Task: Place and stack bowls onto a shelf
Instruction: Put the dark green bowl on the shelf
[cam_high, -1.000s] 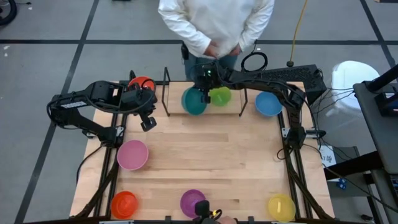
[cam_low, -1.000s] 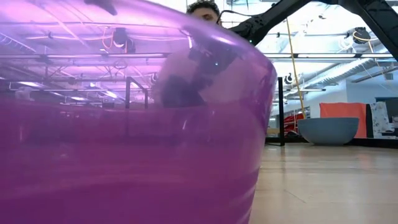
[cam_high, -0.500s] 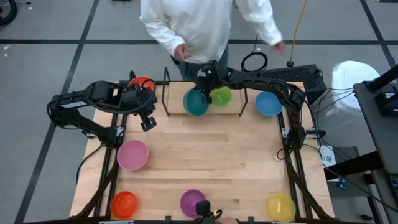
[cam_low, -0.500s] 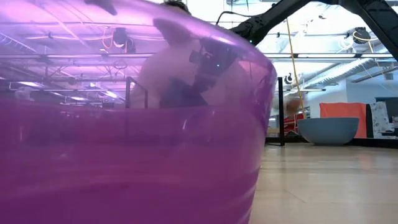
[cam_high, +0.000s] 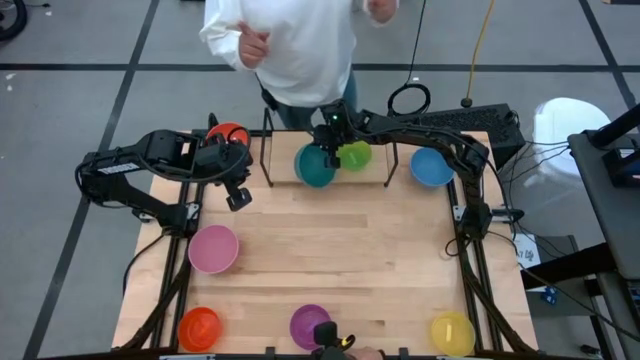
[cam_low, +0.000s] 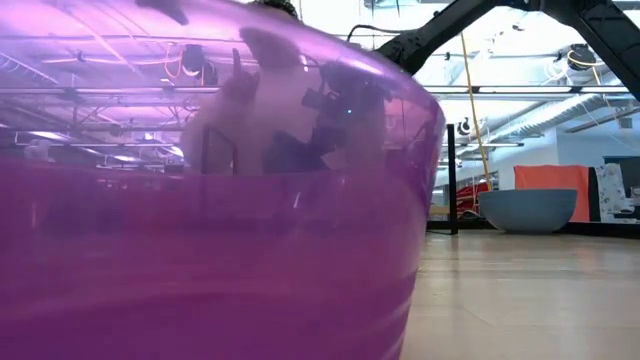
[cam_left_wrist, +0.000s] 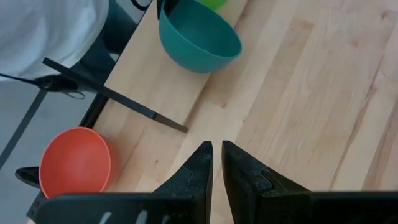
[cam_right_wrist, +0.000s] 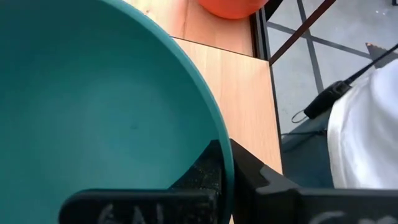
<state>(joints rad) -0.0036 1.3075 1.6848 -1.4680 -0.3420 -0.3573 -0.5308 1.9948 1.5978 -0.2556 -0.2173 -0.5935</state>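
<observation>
Over the shelf (cam_high: 300, 183), right gripper (cam_high: 330, 150) clamps the teal bowl (cam_high: 313, 165); left gripper (cam_high: 238, 198) hovers, jaws nearly closed, empty.

Eight bowls show: red (cam_high: 229, 134), teal (cam_high: 313, 165), green (cam_high: 354, 154), blue (cam_high: 432, 167), pink (cam_high: 213, 248), orange (cam_high: 198, 328), purple (cam_high: 309, 325) and yellow (cam_high: 452, 333). One shelf (cam_high: 375, 175), two arms, one person (cam_high: 290, 40).

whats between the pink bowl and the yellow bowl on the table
Nothing: in the high view the stretch from the pink bowl to the yellow bowl is bare wooden tabletop. The purple bowl sits below that line, at the near edge.
</observation>
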